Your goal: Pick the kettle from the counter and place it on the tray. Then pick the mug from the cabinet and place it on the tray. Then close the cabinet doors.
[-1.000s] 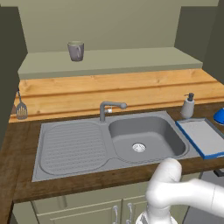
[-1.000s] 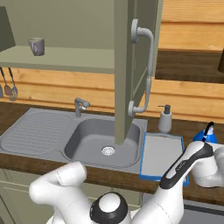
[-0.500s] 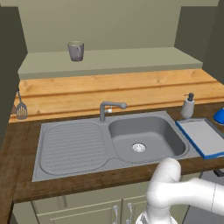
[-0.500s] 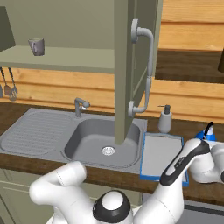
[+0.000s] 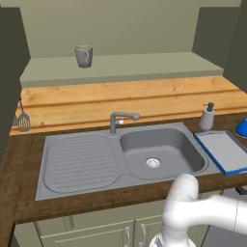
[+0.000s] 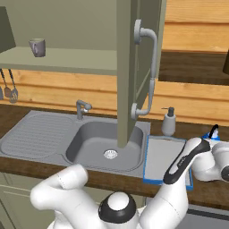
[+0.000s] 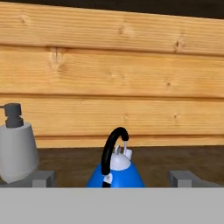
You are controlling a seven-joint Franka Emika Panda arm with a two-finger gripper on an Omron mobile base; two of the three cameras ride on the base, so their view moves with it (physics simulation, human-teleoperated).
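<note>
Kettle (image 7: 116,171) – on the tabletop (image 7: 65,161), against the wood wall, right of the tray (image 5: 223,152); black handle arched up, edge-on to the hand camera. Not yet lifted. In the left base view just a blue sliver at the right edge.

Tray bare, lying between sink (image 5: 159,152) and kettle, soap bottle (image 5: 207,117) behind its far left corner. Mug (image 5: 84,56) sits on the cabinet shelf (image 5: 120,67), well apart from everything below. Cabinet door (image 6: 134,67) hangs open over the sink. So nothing of the task is finished, by my reading: kettle to move, then mug, then doors.

Tool (image 7: 113,178) – tips spread wide, one each side of the kettle, clear gaps between; touching nothing, holding nothing. It sits low, level with the kettle's body, lined up on it. Likely next a short advance – then close on body or handle.
</note>
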